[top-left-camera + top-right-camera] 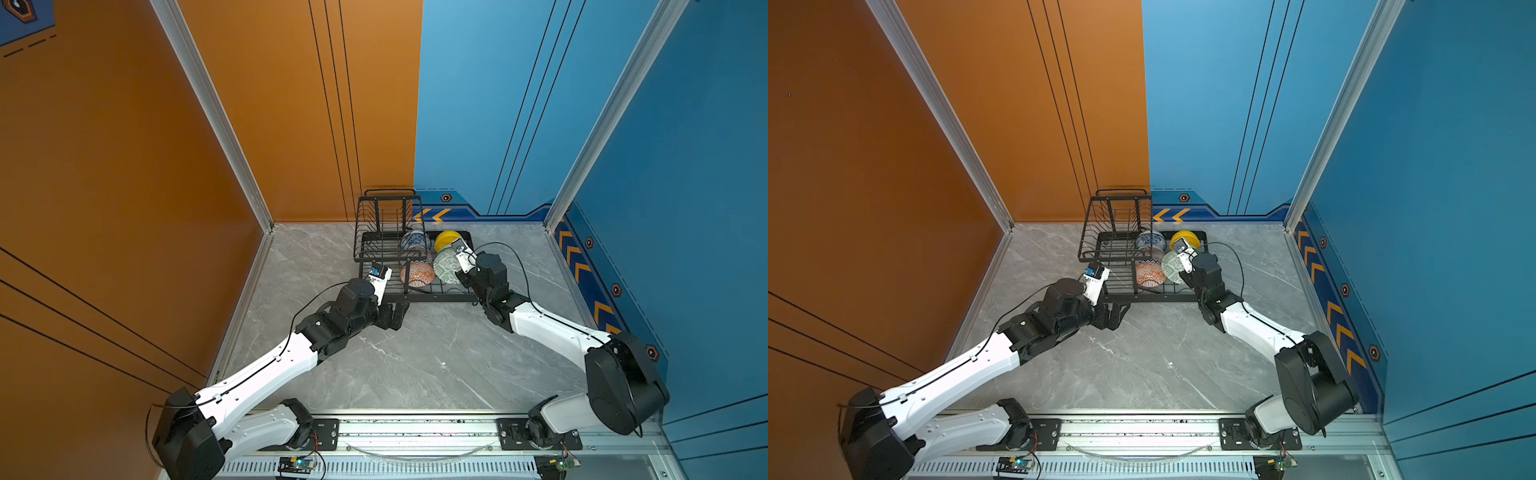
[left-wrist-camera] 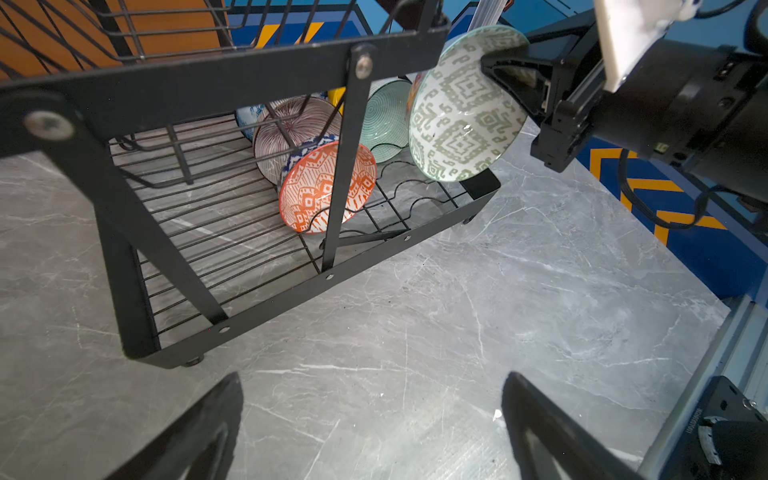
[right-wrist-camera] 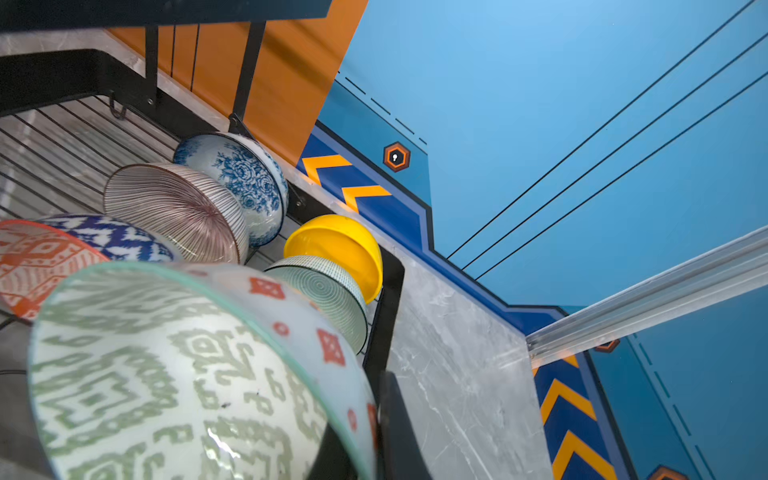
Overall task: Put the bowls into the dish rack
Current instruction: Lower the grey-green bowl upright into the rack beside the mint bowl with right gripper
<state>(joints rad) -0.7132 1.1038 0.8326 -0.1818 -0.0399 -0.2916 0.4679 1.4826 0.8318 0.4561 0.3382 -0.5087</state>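
Observation:
The black wire dish rack stands at the back of the table. On edge in its base sit the blue floral, pinkish striped, orange-white, yellow and mint bowls. My right gripper is shut on the rim of the green-white patterned bowl, which it holds tilted on edge over the base's near right end, next to the orange-white one. I cannot tell whether its lower edge touches the wires. My left gripper is open and empty over the table, before the rack's near left corner.
The rack's raised basket tier sits over its left half, and its upright posts stand between my left gripper and the bowls. Orange and blue walls close the back and both sides. A metal rail runs along the table's front edge.

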